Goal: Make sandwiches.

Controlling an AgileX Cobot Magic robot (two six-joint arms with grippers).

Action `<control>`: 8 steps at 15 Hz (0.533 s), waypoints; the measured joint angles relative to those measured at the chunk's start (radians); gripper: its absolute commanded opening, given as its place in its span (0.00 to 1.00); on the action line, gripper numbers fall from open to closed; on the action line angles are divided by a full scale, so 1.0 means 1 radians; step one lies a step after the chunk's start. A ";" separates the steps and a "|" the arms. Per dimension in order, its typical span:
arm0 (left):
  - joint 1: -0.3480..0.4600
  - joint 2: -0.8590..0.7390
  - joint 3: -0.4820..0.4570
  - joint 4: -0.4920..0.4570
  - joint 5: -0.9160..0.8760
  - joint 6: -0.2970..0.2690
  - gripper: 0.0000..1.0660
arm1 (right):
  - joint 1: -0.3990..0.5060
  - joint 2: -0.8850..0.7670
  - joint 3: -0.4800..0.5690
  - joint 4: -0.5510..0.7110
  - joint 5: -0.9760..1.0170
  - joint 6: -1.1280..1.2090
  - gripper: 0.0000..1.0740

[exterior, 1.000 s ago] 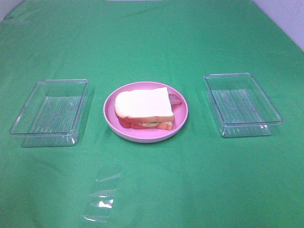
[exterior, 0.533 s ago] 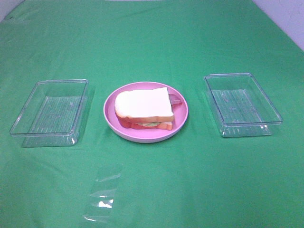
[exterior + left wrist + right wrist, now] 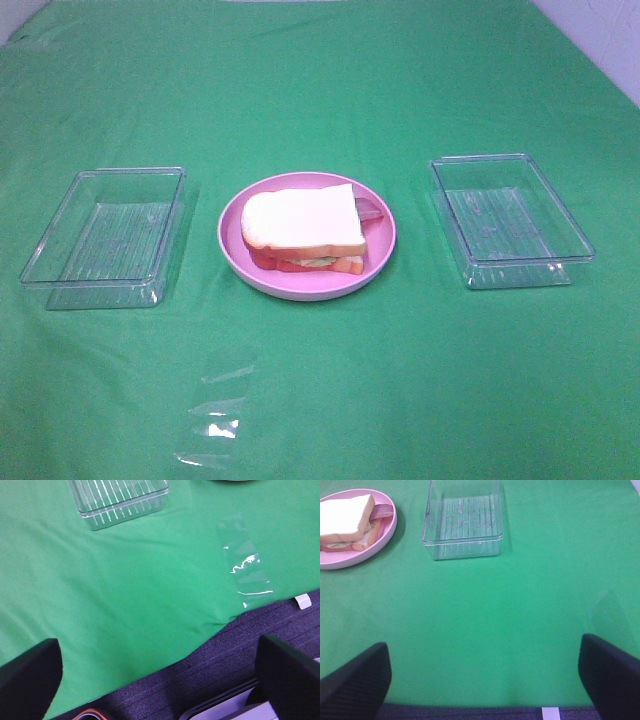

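Green cloth [image 3: 330,90] covers the whole work surface and carries every item. Two clear rectangular trays rest on it: the left tray [image 3: 105,235] and the right tray [image 3: 510,218], one on either side of the centre, each well apart from the middle item. Between them sits one round pink plate [image 3: 238,255], holding one sandwich [image 3: 303,222]: a white bread slice on top, with pale green, reddish and orange layers showing at its near edge and a pinkish-brown strip jutting out on the side toward the right tray. One clear strip of tape [image 3: 215,420] lies flat on the cloth near the front edge, left of centre.

The left gripper [image 3: 160,677] hangs beyond the front edge of the cloth, fingers [image 3: 30,680] spread wide and empty; the sandwich is outside its wrist view. The right gripper [image 3: 485,682] is likewise spread wide and empty near the front edge, well apart from the sandwich; bare cloth lies between.
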 measured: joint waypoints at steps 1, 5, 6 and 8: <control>0.000 -0.007 0.000 0.000 -0.001 0.000 0.95 | 0.000 0.000 0.000 0.000 0.000 0.000 0.91; 0.152 -0.177 0.002 -0.003 -0.003 0.003 0.94 | 0.000 0.000 0.000 0.000 0.000 0.000 0.91; 0.181 -0.204 0.002 -0.003 -0.003 0.003 0.94 | 0.000 0.000 0.000 0.000 0.000 0.000 0.91; 0.331 -0.323 0.002 -0.003 -0.002 0.003 0.94 | 0.000 0.000 0.000 0.000 0.000 0.000 0.91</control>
